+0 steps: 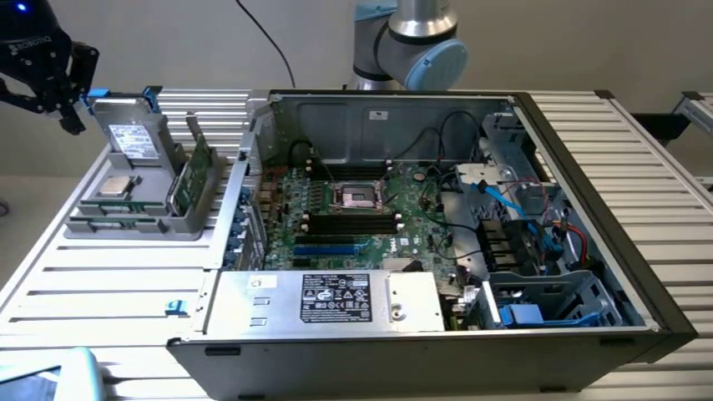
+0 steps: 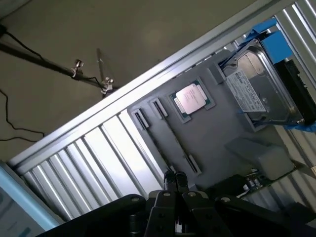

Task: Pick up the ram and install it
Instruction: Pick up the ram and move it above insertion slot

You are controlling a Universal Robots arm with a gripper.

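1. The pincer (image 2: 175, 178) is fully closed and holds nothing. It hangs above the near part of the grey tray (image 1: 83, 227), at the exterior view's left. Going down like this, the joined fingers would strike the ram's top edge instead of straddling it.
2. The ram (image 2: 176, 139) stands on edge in a slot in the tray's near part, not yet lifted. Seen from above it is so thin that I may be misjudging its exact line. An off-centre approach could hit the slot ends or tip the stick.
3. The processor chip (image 2: 191, 98) lies just beside the ram, and the hard drive (image 2: 259, 91) stands at the tray's far end. A skewed descent could knock either.
4. The green card (image 1: 196, 175) stands upright along the tray's right side, between the tray and the computer case (image 1: 423, 359). A low carry toward the case could catch the card or the case wall.
5. The memory slots (image 1: 352, 222) sit deep inside the case, with cables (image 1: 498, 194) to their right. A tilted stick could jam in a slot or snag.
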